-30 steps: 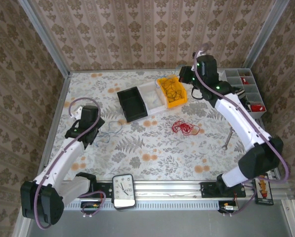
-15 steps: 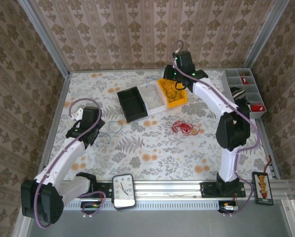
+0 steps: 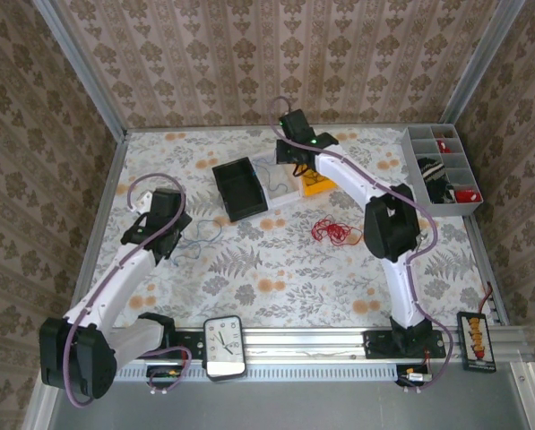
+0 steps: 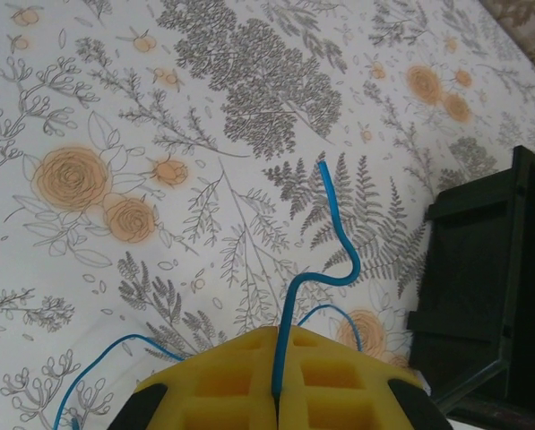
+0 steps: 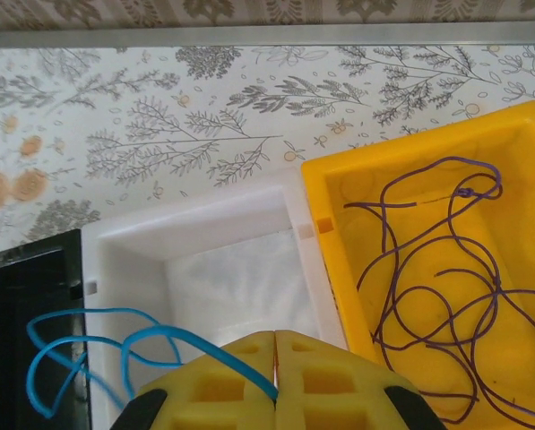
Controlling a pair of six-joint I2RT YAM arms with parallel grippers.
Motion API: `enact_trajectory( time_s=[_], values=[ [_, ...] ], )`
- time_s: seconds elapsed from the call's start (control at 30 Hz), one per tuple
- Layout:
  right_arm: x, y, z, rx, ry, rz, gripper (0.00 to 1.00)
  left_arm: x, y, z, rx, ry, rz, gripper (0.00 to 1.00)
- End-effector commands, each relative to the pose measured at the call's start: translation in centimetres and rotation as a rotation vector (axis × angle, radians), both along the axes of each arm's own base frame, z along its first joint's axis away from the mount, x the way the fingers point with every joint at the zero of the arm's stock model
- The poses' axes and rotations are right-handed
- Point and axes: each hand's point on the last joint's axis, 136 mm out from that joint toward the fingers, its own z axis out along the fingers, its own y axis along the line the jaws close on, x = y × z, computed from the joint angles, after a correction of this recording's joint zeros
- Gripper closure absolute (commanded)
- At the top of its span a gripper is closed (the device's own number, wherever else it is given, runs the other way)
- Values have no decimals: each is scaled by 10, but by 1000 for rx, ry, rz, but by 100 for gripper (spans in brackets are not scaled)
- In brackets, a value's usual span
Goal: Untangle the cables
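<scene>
Left gripper (image 4: 276, 401) jaws pinch a blue cable (image 4: 283, 336) pointing ahead over the desk (image 4: 115, 107); right gripper (image 5: 274, 376) jaws pinch a second blue cable (image 5: 159, 330) looping left beside the white bin (image 5: 186, 219).

We pegged this as a robotics lab rig dressed up to look homey, not an actual home. The wallpaper (image 3: 276, 54) was just panels hung inside an aluminium frame (image 3: 81, 64). The floral table (image 3: 276, 278) had a bare metal rail (image 3: 312, 339) along its near edge, with the left arm (image 3: 115, 287) and right arm (image 3: 409, 287) bolted on. A timer (image 3: 224, 345) sat on that rail. We also spotted a grey parts organiser (image 3: 428, 152) at the table's far right corner and plastic sorting bins (image 3: 240, 190) near the far edge.
</scene>
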Motion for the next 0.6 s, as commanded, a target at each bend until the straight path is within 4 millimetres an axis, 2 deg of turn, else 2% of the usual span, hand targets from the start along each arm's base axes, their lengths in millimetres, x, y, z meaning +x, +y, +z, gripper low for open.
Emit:
enact_trajectory(
  time_s=[0.0, 0.17, 0.27, 0.5, 0.57],
  values=[
    [-3, -12, -18, -133, 56, -52, 99, 6, -5, 11, 13, -10, -34, 100],
    [-12, -23, -32, -187, 104, -113, 98, 8, -8, 13, 11, -10, -45, 100],
    [-18, -37, -30, -233, 103, -154, 98, 10, -9, 12, 11, -12, -49, 100],
    [-21, -65, -3, -197, 10, -234, 99, 12, -11, 8, 6, -4, -56, 100],
    [-20, -62, 3, -97, -16, -212, 100, 12, -11, 7, 6, -2, -58, 100]
  ],
)
